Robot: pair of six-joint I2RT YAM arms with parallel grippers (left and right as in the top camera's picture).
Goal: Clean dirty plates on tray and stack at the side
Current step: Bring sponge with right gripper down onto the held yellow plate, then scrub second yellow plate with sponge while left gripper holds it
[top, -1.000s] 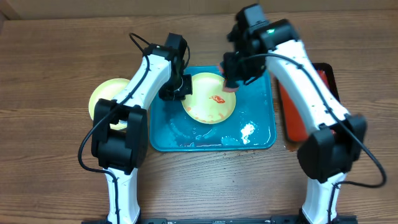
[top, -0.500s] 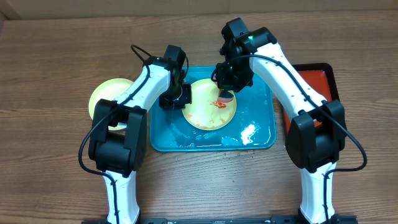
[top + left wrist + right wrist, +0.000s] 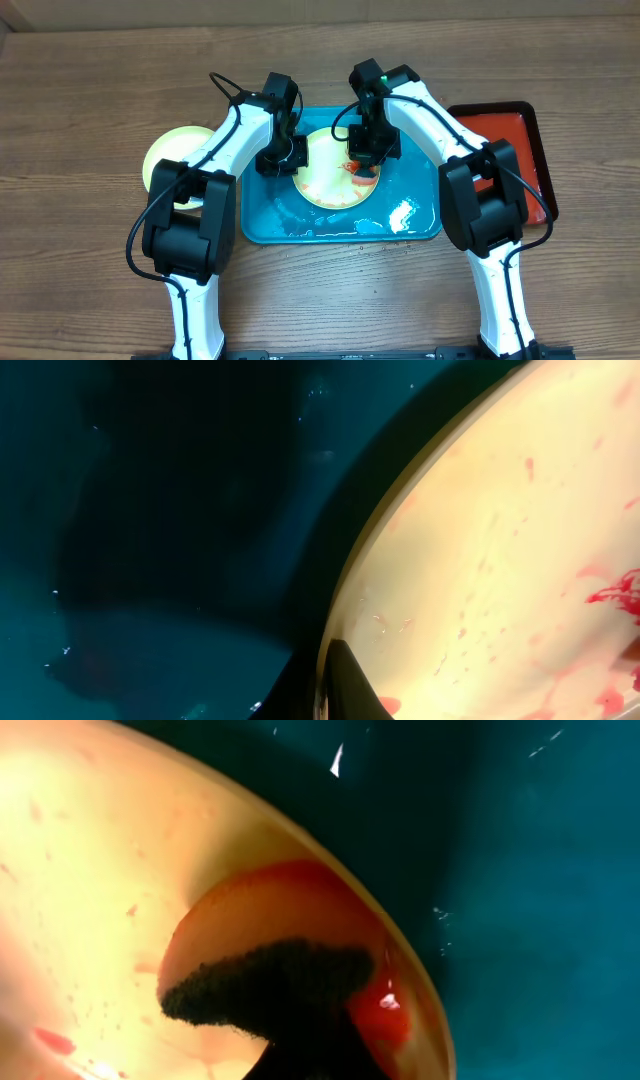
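Pinching plate (image 3: 500,560) rim, left gripper (image 3: 287,160) faces right gripper (image 3: 364,160) clasping sponge (image 3: 270,975)

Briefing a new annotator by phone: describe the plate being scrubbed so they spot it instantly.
Find the turquoise tray mid-table. In its middle lies a pale yellow plate, left claw gripping its rim, right claw pressing a dark sponge on it. Unlike the other yellow plate on bare wood left of the tray, it carries red sauce.
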